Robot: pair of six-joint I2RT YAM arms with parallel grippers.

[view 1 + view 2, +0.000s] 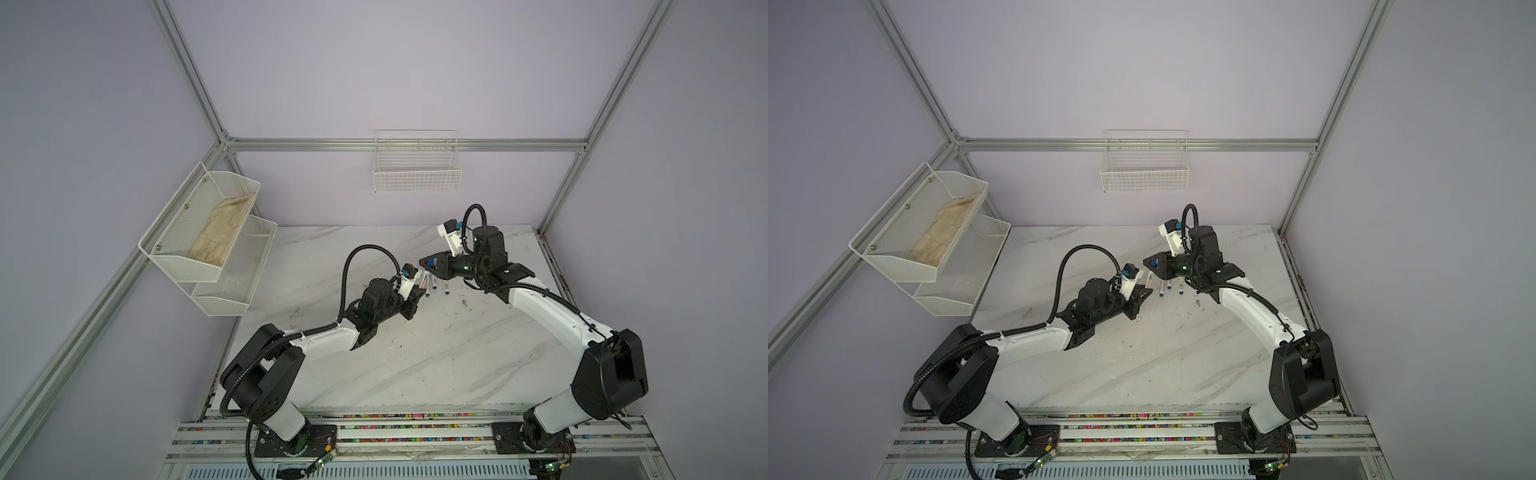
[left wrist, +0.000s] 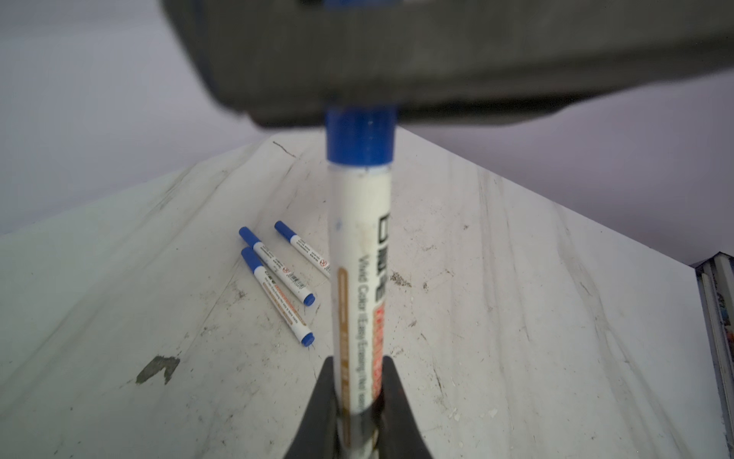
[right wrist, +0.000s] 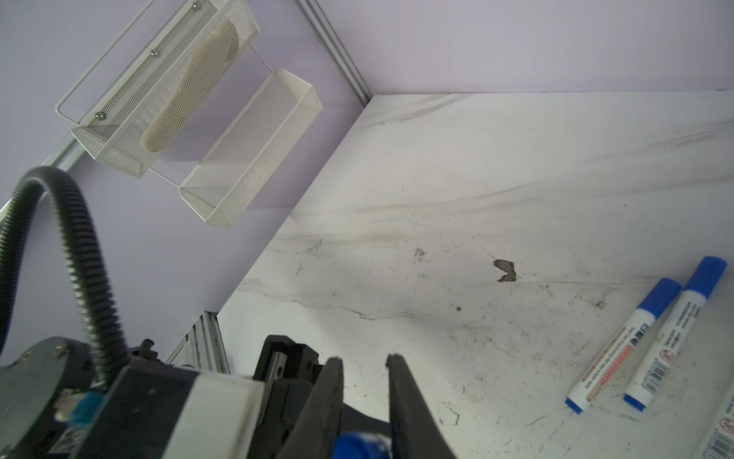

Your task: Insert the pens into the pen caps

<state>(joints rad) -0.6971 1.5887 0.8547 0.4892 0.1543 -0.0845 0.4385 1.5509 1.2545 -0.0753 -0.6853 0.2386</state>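
Pens [image 2: 278,267] already capped, three of them, lie close together on the counter [image 2: 516,298], below the left pincer and off to one side, well clear of it. The fourth pen [image 2: 359,258] is up in the air. The left pincer [image 2: 358,361] is clenched on its barrel, and the pen points straight away from there into the right pincer [image 3: 364,357]. Its dark-blue cap [image 2: 360,137] sits flush against the white barrel, so the push looks complete or very nearly so. The right pincer straddles that cap near the roots of its fingers. The fingertips stand a little apart, and I cannot tell whether they pinch the cap or sit loose around it.

The step in hand, as I judge it, is seating the last cap. The next move calls for the right pincer to open clear and draw back along the pen's own line. A sideways pull could tug the cap off or twist the barrel in the left grip. The left pincer can then lower the pen beside the other three, releasing only once the barrel rests on the counter.
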